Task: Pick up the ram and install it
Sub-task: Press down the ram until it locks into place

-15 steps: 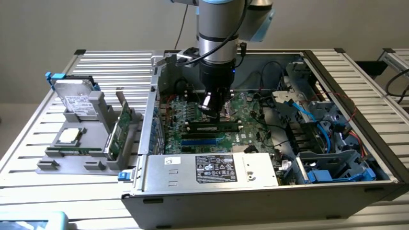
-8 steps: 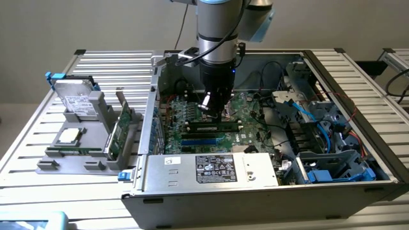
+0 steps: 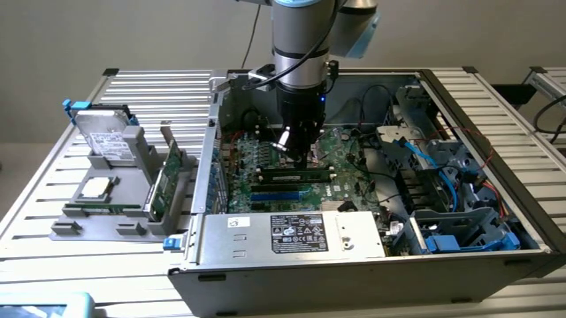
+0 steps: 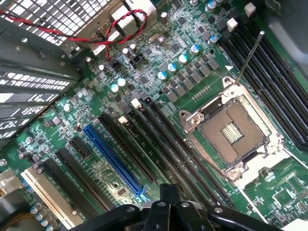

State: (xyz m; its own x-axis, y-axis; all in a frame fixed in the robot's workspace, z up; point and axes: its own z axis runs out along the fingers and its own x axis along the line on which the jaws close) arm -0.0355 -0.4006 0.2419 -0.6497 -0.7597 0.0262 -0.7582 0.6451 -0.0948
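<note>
In the exterior view my gripper (image 3: pixel 297 154) reaches down into the open computer case (image 3: pixel 212 218), low over the green motherboard (image 3: pixel 340 149). Just in front of it, toward the camera, the ram (image 3: pixel 295 177), a slim long stick with dark chips, stands on edge in a motherboard slot. The gripper looks apart from it, a little above. In the wrist view the gripper's dark body (image 4: pixel 166 211) hangs over long black slots (image 4: pixel 178 144), beside a blue slot (image 4: pixel 113 156) and the empty CPU socket (image 4: pixel 233 130).
A grey holder (image 3: pixel 97 225) on the slatted table at the exterior view's left carries a hard drive (image 3: pixel 106 139), a silver CPU chip (image 3: pixel 97 189) and a broad green expansion card (image 3: pixel 168 182). The power supply (image 3: pixel 292 235), blue cables (image 3: pixel 425 159) and drive cages crowd the case.
</note>
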